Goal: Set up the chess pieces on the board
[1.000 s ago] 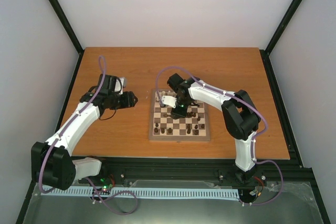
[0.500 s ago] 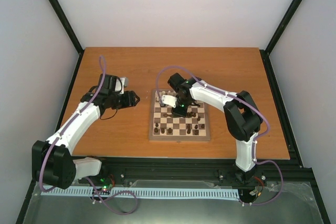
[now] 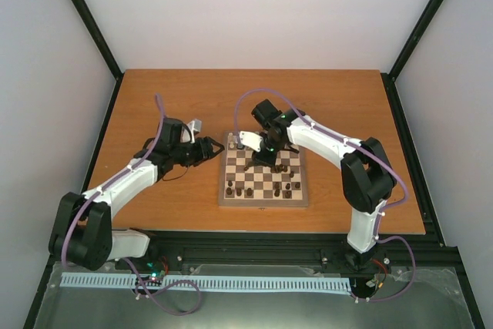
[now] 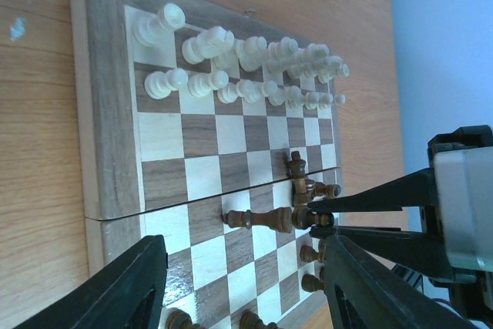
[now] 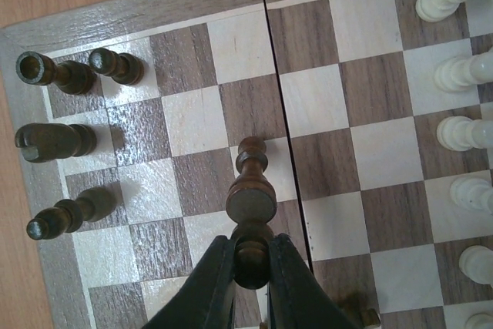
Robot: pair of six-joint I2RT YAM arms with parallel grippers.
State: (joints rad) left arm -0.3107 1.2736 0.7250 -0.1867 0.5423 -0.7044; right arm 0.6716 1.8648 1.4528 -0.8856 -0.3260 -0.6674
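Observation:
The board (image 3: pixel 263 199) lies mid-table. Cream pieces (image 4: pixel 254 71) stand in two rows along one side. Dark pieces (image 5: pixel 62 105) stand scattered along the other. My right gripper (image 5: pixel 251 263) is over the board (image 5: pixel 370 152), shut on a small upright dark piece (image 5: pixel 252 256). A dark piece (image 5: pixel 251 182) lies on its side, its base against the held one; it also shows in the left wrist view (image 4: pixel 258 219). My left gripper (image 3: pixel 212 149) is open and empty, hovering at the board's left edge (image 4: pixel 104 144). The right fingers (image 4: pixel 370 202) show in its view.
The orange-brown table (image 3: pixel 347 105) extends around the board. Black frame rails (image 3: pixel 408 144) border the table's sides. Several dark pieces (image 4: pixel 312 190) crowd close around the right gripper. Grey walls rise behind.
My left arm has swung right, bringing its gripper to the board's left edge. My right gripper has shifted slightly on the board and has closed.

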